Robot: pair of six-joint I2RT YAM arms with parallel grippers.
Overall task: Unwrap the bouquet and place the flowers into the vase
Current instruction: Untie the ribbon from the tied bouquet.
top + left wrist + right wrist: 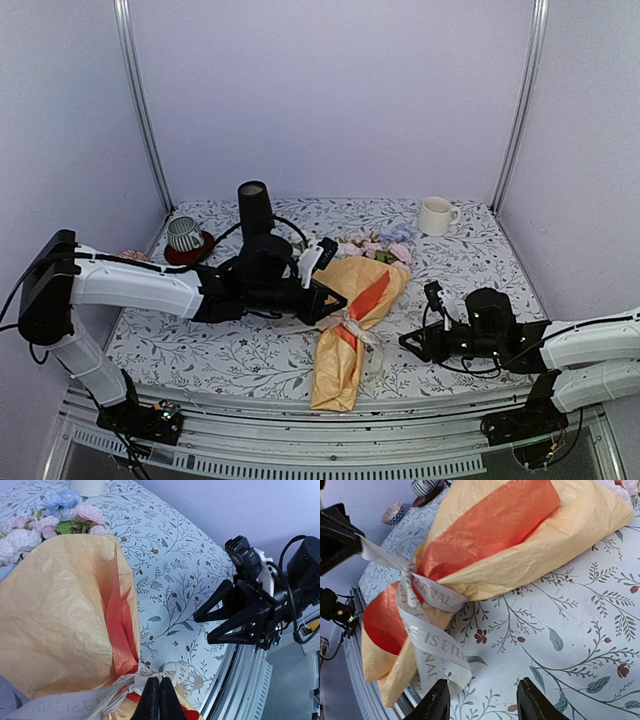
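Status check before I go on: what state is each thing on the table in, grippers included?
Tan kraft paper bouquet with orange inner sheet: lying flat, wrapped.
Cream ribbon bow: tied, one tail pulled taut.
Pastel flowers: inside the wrap, heads showing.
Tall black vase: upright, no flowers in it.
White mug: upright.
Left gripper: shut on the ribbon.
Right gripper: open, near the bow, holding nothing.

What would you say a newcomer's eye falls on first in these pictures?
The bouquet, tan paper over orange, lies mid-table with its flowers toward the back. The left gripper is shut on its ribbon, while the right gripper stands open beside it. The black vase stands at the back, left of centre.
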